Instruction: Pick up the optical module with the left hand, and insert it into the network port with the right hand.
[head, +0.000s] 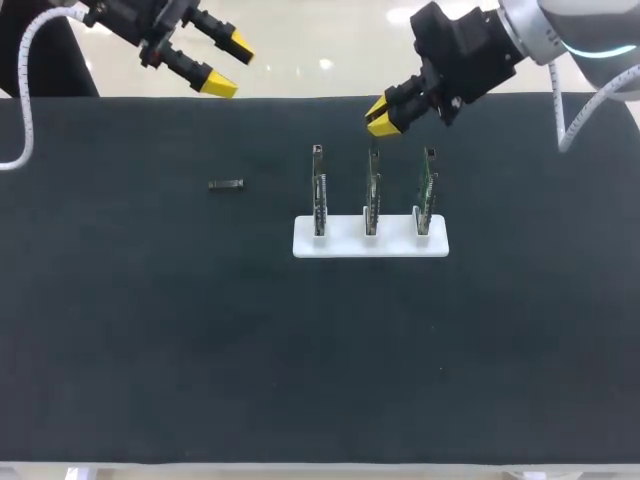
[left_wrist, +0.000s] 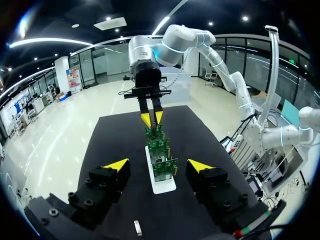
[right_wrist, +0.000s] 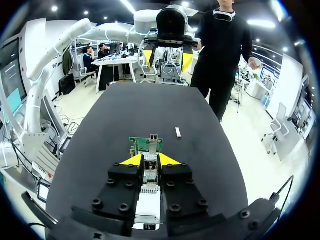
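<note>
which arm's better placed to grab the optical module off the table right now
Left. The left gripper is open and on the optical module's side; the right gripper is shut above the circuit boards, farther from it.

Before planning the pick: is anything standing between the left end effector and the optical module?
Nothing visible does. The optical module lies alone on the black mat, apart from the board stand; the left end effector hangs open beyond it.
</note>
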